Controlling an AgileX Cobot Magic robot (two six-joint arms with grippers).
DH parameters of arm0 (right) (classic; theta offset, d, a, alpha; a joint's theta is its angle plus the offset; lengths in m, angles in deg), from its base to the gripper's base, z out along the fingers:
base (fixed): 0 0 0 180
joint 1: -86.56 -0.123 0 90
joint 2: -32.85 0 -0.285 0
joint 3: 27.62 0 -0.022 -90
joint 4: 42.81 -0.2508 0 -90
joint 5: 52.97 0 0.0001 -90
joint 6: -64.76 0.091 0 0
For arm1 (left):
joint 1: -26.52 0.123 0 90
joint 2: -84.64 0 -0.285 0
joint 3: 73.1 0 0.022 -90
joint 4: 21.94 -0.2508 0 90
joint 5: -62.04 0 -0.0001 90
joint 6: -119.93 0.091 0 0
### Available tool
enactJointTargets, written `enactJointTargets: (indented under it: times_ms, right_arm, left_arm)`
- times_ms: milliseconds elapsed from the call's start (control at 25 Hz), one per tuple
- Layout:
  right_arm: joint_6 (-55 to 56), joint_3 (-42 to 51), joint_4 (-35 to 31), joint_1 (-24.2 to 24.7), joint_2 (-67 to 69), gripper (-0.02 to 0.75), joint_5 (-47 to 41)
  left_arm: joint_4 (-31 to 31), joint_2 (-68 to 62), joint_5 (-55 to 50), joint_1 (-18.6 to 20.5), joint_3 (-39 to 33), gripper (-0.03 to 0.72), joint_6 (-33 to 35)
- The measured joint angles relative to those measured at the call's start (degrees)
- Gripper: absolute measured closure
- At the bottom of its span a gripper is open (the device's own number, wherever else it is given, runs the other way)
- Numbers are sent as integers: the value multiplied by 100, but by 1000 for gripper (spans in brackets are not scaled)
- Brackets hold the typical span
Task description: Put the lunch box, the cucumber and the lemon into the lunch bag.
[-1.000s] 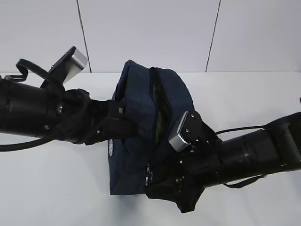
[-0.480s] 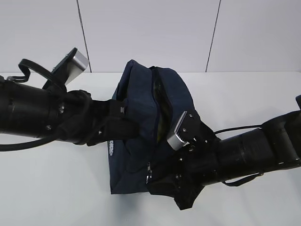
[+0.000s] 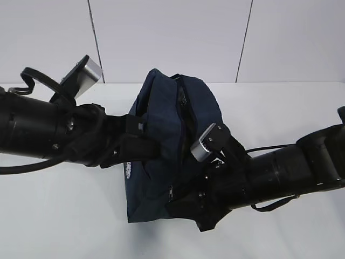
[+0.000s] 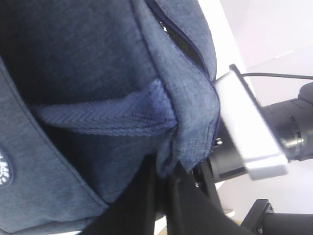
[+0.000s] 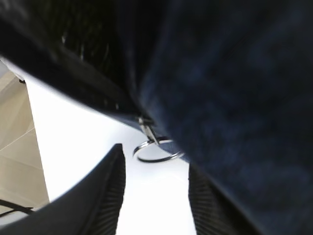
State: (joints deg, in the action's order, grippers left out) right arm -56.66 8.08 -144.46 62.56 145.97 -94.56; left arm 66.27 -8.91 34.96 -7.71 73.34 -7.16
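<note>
1. The white desk (image 3: pixel 64 216) holds everything
2. The bag (image 3: pixel 161 135) sits in the middle of the desk. It is dark blue, and the zipper (image 3: pixel 179 116) runs along its top
3. The left arm (image 3: pixel 48 132) reaches in from the left. The right arm (image 3: pixel 280 172) reaches in from the right
4. The left hand (image 4: pixel 164 196) is pressed together and pinches the bag's cloth just under a strap (image 4: pixel 102 115)
5. The right hand (image 5: pixel 156 191) is spread. Its two fingers (image 5: pixel 107 196) point at the bag's lower front end, with white desk showing between them
6. The silver ring (image 5: pixel 157 151) hangs from the zipper, just past the right hand's fingertips and not touching them
7. I cannot see the box, cucumber or lemon
</note>
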Motion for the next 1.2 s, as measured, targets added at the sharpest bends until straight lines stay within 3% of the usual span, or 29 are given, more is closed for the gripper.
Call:
enactJointTargets:
  times_ms: [320,760,1200]
  right_arm:
    - [272,-131,0,-234,19,404,-177]
    - [262,-131,0,-335,19,405,627]
    - [262,-246,0,-335,24,463,270]
  left_arm:
    - [0,0,-13,0,0,691,0]
    - [0,0,-49,0,0,691,0]
    - [0,0,-49,0,0,692,0]
